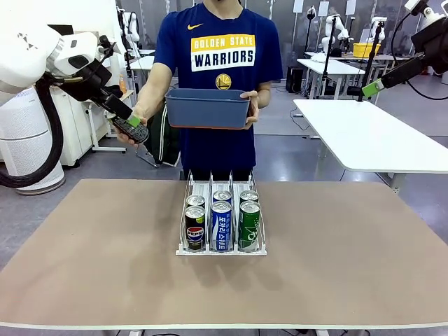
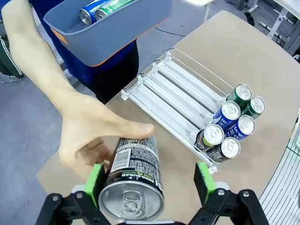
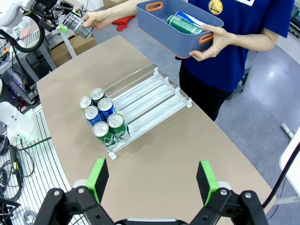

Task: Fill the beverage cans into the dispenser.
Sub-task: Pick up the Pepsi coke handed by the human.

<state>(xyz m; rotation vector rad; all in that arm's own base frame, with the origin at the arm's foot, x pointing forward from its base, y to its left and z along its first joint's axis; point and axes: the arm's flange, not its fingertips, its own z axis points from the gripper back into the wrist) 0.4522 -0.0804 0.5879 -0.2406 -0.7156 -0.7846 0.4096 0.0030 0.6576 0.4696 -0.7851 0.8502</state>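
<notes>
Pepsi can (image 1: 195, 229) + Pocari can (image 1: 221, 225), dispenser (image 1: 201, 185) front

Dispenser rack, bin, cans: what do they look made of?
Dispenser rack: probably glossy white plastic, judging by translucent-looking rails; coated wire possible. Bin: matte blue-grey moulded plastic, orange handle trim. Cans: likely aluminium, shiny silver tops with pull tabs.

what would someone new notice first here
A person's hand offers a dark can between the open fingers of the left gripper, beyond the table's far left edge. They also hold a blue-grey bin with more cans behind the white wire dispenser, whose near end holds six upright cans at mid-table.
</notes>
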